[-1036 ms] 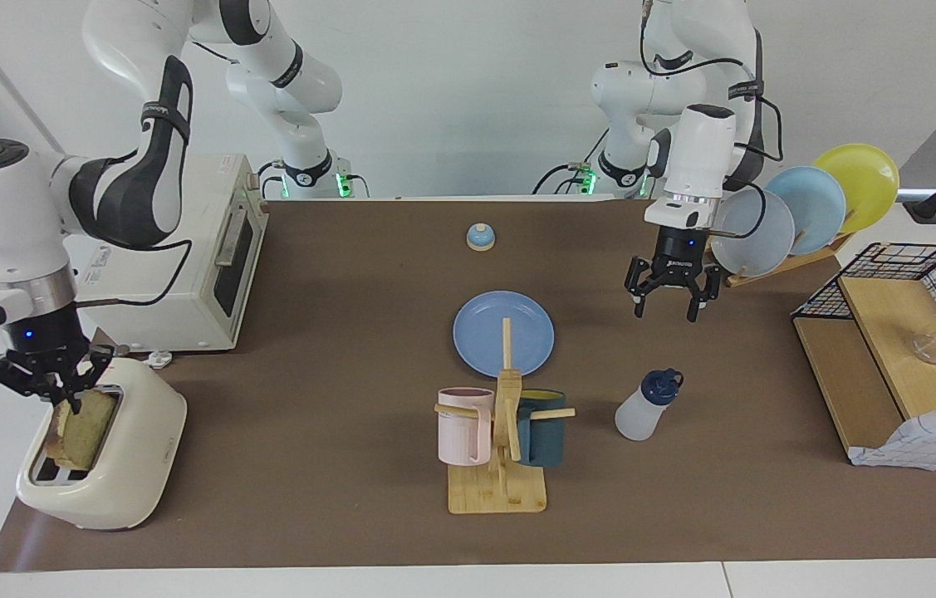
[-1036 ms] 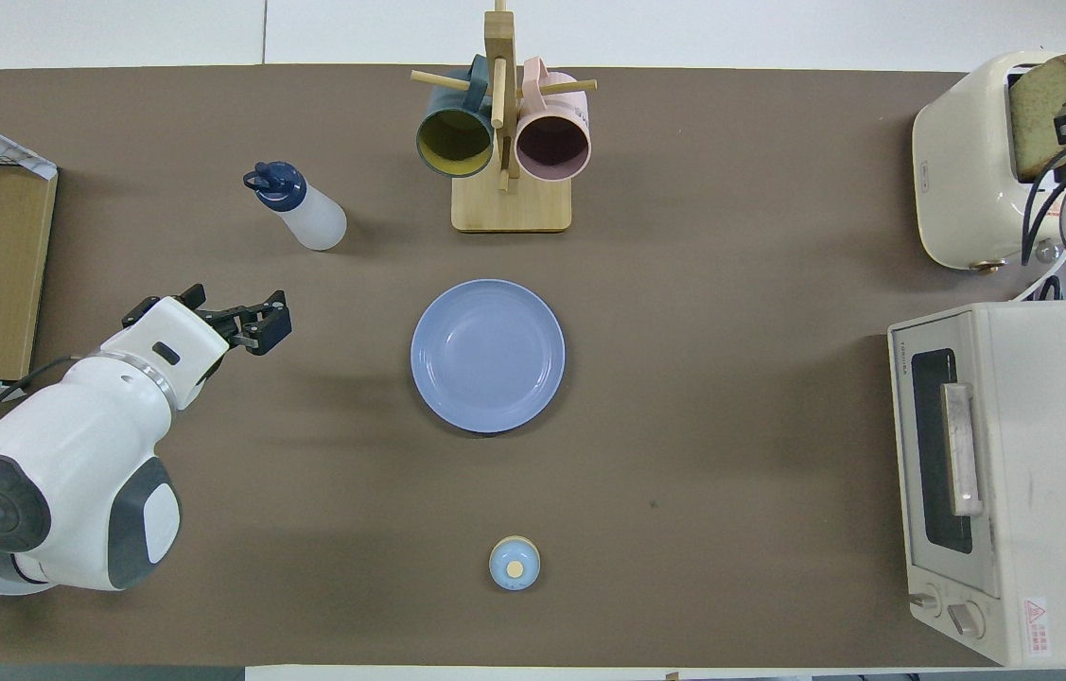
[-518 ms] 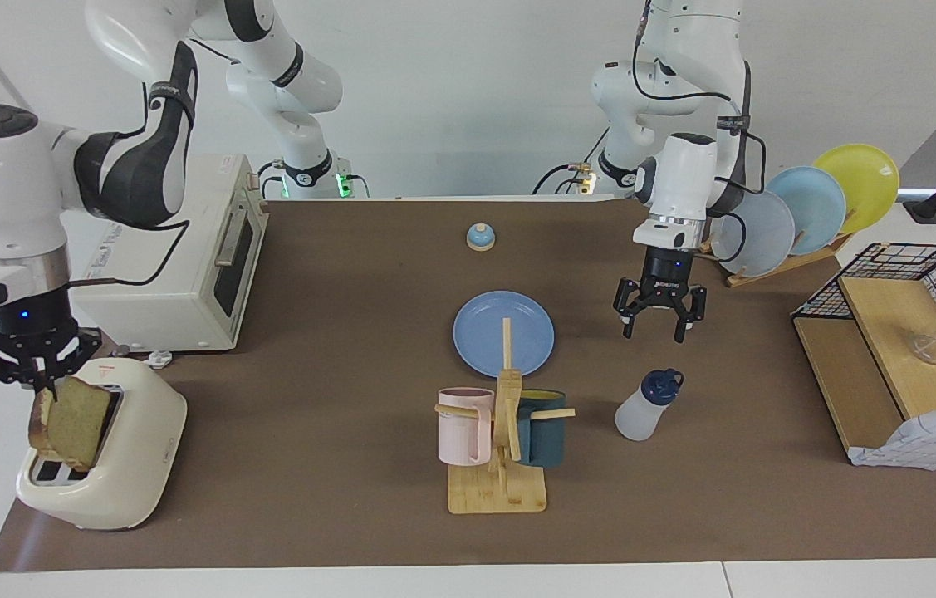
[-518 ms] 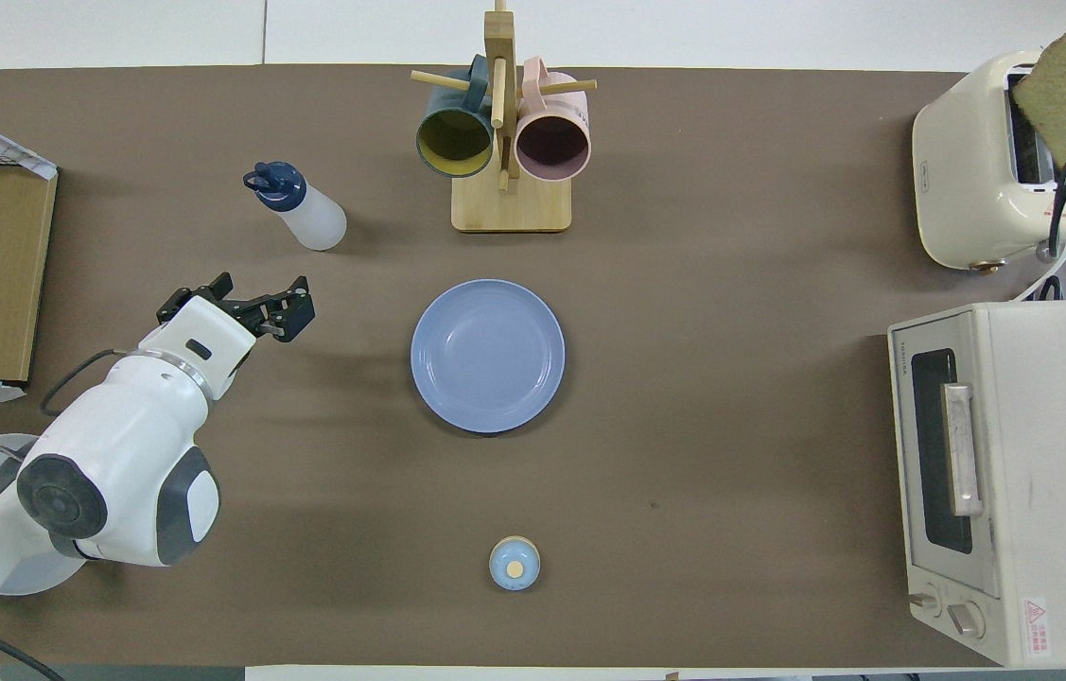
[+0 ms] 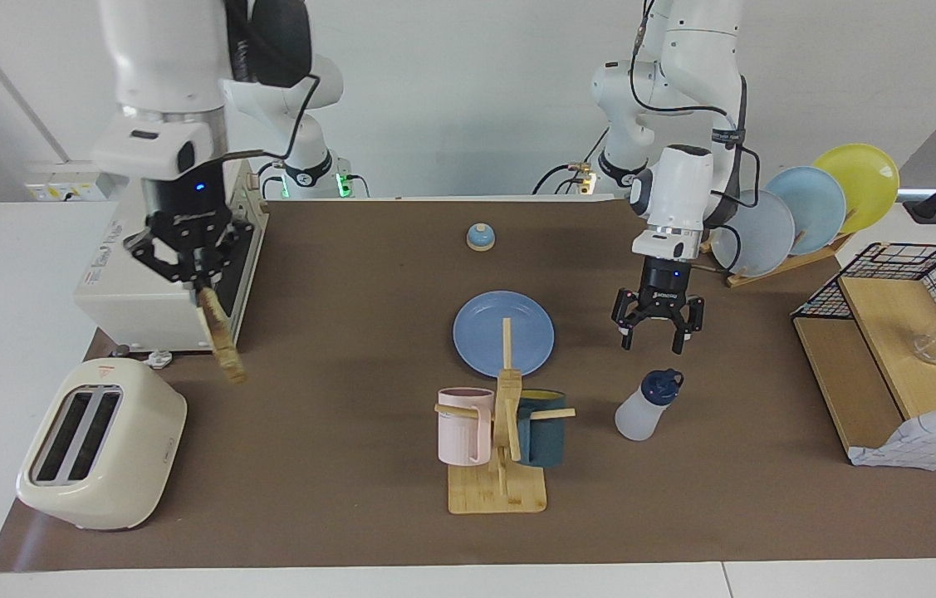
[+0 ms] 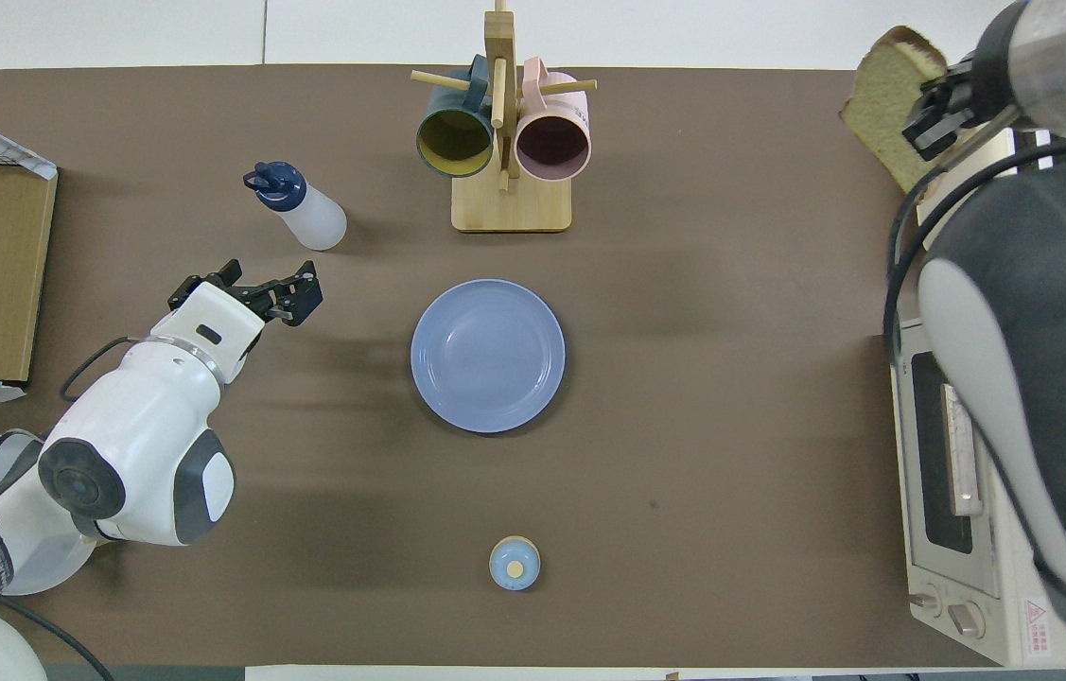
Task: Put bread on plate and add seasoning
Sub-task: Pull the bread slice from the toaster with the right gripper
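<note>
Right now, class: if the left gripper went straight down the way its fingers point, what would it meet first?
The left gripper, open, points down; probably bare table just robotward of the seasoning, though depth is unclear.

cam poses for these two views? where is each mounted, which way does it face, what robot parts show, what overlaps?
Facing view: high across the table, facing the robots; both arms cut off at the top, right gripper holding the bread.
Overhead view: above the table's middle, looking steeply down; left gripper, right arm's links.
Shared: plate, seasoning, mug rack, bell, half a turn apart.
</note>
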